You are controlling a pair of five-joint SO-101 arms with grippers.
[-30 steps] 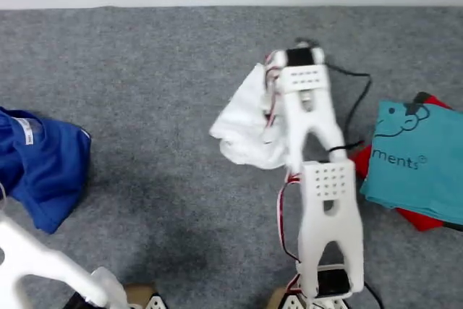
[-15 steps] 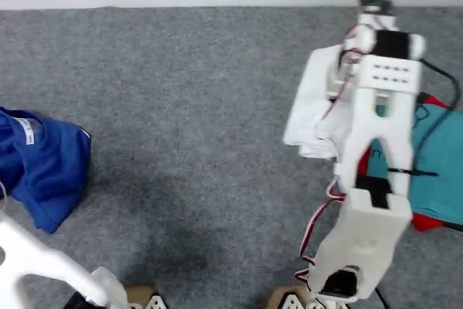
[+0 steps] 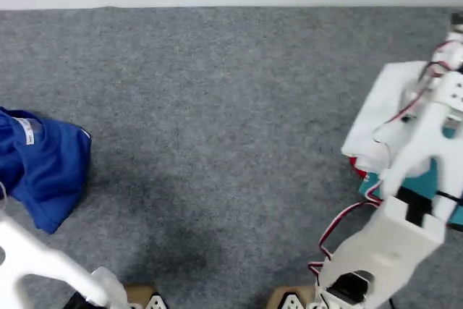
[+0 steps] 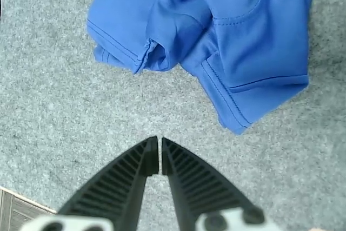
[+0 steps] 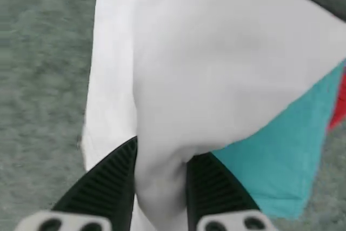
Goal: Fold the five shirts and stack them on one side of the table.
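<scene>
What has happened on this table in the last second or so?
The right gripper, shut on the white shirt, carried it from the middle of the table to the right side, over the teal shirt. The blue shirt and the left gripper stayed put.

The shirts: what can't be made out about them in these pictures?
- Teal shirt: in the high view, mostly under the white shirt and right arm; its fold is hidden.
- Red shirt: just a sliver shows beneath the teal one.
- Blue shirt: cut off by the high view's left edge.
</scene>
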